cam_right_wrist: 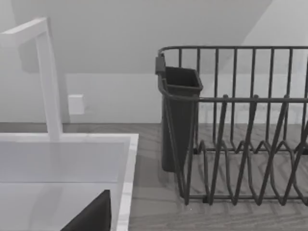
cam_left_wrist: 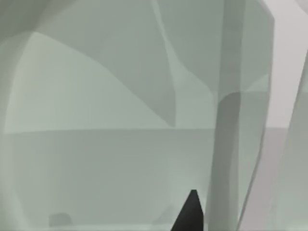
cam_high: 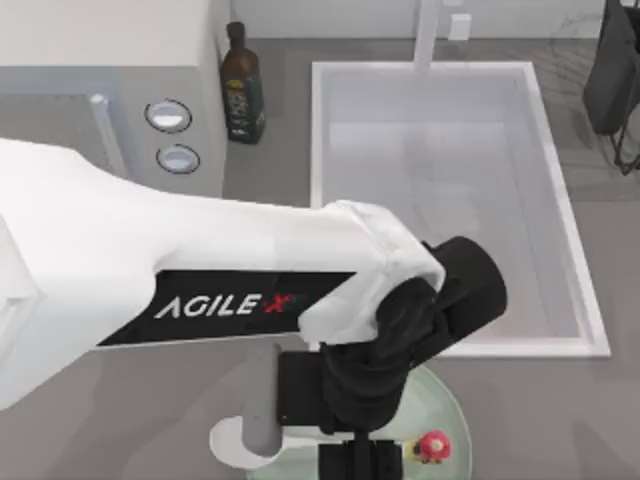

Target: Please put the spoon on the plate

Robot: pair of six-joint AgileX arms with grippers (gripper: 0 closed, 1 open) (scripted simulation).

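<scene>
Spoon (cam_high: 243,436) at counter's near edge, bowl just off the plate (cam_high: 445,400) rim, handle rising toward left tool (cam_high: 358,455); grip state cannot be told. Judged placing step: next, lower onto plate. Sink (cam_high: 322,150), bottle (cam_high: 242,85), rack (cam_right_wrist: 240,125) behind. Right arm parked.

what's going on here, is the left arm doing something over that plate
The left arm reaches across the counter in front of the sink, and its gripper hangs over the pale green plate at the near edge. A white, spoon-like piece sits at the plate's left rim; whether the gripper holds it cannot be told. The small red end of the spoon's handle is over the plate. The right arm is parked by the dish rack.
</scene>
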